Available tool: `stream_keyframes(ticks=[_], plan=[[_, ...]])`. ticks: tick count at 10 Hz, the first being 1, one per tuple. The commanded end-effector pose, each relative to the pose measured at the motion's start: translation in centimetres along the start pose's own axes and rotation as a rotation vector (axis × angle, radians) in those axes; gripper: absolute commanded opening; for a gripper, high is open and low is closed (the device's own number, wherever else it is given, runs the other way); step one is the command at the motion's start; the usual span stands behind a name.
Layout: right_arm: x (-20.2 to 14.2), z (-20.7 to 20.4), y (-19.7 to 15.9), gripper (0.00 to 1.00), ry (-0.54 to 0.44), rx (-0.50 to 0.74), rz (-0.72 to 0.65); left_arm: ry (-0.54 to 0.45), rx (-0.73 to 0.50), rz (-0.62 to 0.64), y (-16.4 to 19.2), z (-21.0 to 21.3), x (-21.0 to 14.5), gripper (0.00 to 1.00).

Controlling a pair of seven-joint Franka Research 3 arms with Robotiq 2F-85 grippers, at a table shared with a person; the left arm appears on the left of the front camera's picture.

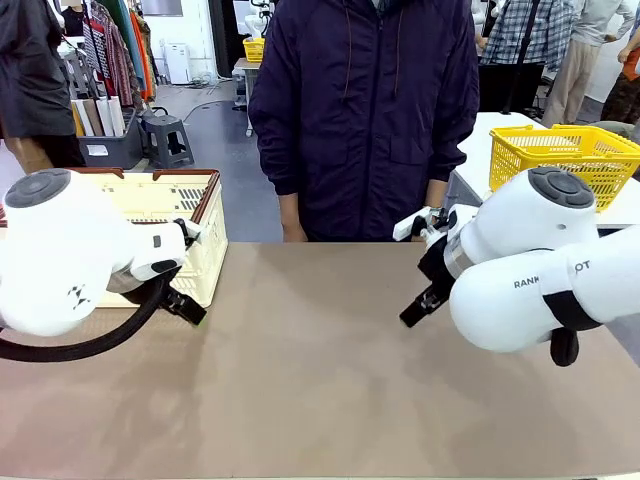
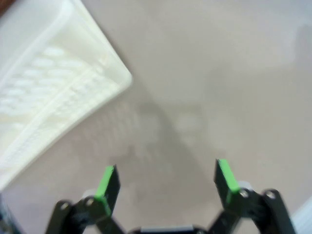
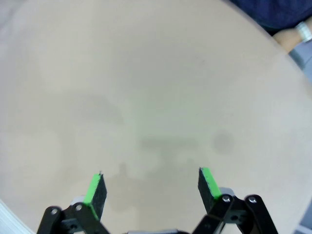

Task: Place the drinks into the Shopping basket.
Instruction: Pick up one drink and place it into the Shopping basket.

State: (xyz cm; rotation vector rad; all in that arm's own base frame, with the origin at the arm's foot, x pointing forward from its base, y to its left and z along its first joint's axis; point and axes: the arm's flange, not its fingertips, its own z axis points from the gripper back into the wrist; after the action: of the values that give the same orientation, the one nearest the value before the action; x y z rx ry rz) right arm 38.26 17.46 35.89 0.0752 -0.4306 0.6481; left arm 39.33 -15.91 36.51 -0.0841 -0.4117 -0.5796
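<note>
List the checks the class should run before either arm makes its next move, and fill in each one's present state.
1. Left gripper open and empty: ok.
2. Right gripper open and empty: ok.
3. Shopping basket upright, top open, beside the left gripper: ok.
4. Table bare beneath both grippers: ok.
5. Person stands at the far edge, not reaching over the table: ok.
6. What already lies in the Shopping basket: cannot tell, because the left arm hides most of its inside.
</note>
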Motion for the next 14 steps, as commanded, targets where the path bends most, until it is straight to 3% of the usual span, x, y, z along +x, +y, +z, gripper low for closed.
stream_keyframes(ticks=[1,2,3,5,7,9,11,12,13,14], plan=[[-0.8,3.8,-1.6,1.0,0.124,0.212,-0.114,0.24,-0.224,0.216,0.0,4.6,0.8,1.0],[-1.2,6.8,-2.7,1.0,0.12,0.347,-0.261,0.283,-0.305,0.266,-0.3,7.6,0.9,1.0],[-2.0,10.1,-4.1,1.0,0.078,0.459,-0.375,0.251,-0.447,0.3,0.2,10.5,0.5,1.0],[-6.3,16.5,-8.4,1.0,-0.039,0.736,-0.49,0.083,-0.749,0.365,3.8,16.8,-1.4,1.0],[-14.3,21.5,-15.6,1.0,-0.287,0.852,-0.681,-0.153,-0.915,0.486,11.5,23.3,-7.5,1.0],[-21.2,22.6,-21.7,1.0,-0.48,0.85,-0.945,-0.321,-0.953,0.64,17.7,25.9,-15.0,1.0],[-27.5,21.0,-26.8,1.0,-0.651,0.829,-1.246,-0.425,-0.953,0.819,20.8,24.8,-23.7,1.0],[-29.0,19.9,-28.1,1.0,-0.704,0.829,-1.326,-0.477,-0.955,0.882,21.3,24.2,-26.9,1.0],[-29.8,19.1,-28.7,1.0,-0.735,0.821,-1.364,-0.519,-0.956,0.946,21.5,24.0,-28.7,1.0],[-29.4,18.5,-28.3,1.0,-0.723,0.721,-1.387,-0.489,-0.804,1.009,20.9,24.0,-27.9,1.0]])
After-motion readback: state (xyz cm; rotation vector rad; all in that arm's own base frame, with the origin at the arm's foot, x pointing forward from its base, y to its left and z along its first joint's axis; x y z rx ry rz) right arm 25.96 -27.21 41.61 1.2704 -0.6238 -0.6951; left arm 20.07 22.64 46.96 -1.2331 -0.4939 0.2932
